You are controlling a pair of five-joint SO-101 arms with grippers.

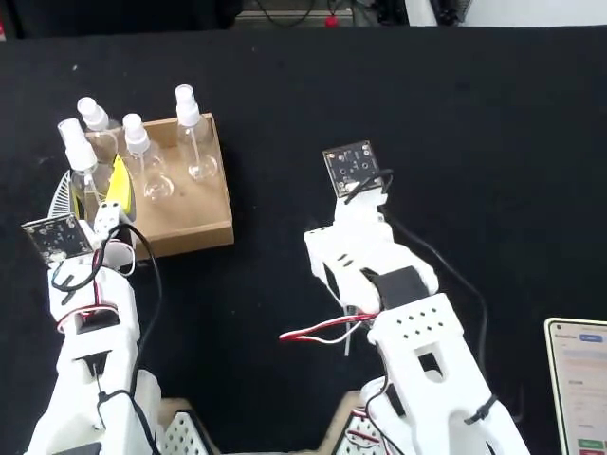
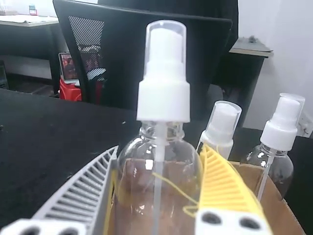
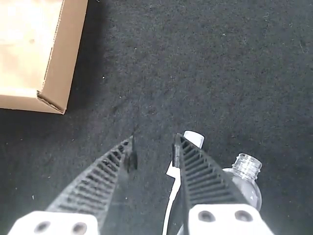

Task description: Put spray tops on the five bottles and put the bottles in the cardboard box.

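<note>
Black worktop, both arms over it. The left arm is seen at the near left, the right arm at centre.

The box is set on the worktop's left side, open side up. Three capped bottles are noted upright in it: far-left bottle, middle bottle, far-right bottle.

Left gripper is positioned at the box's left edge. Its jaws, one grey and one yellow, are clenched on a fourth bottle, which is held upright with its spray top on. Whether this bottle's base rests on the box floor cannot be told.

Right gripper is held low over bare worktop, right of the box and apart from it. Its jaws are released, with nothing between them.

An uncapped bottle is seen just beside one of the right gripper's jaws, its neck open. A loose spray top is lying on the worktop at that jaw's tip, near the open neck.
</note>
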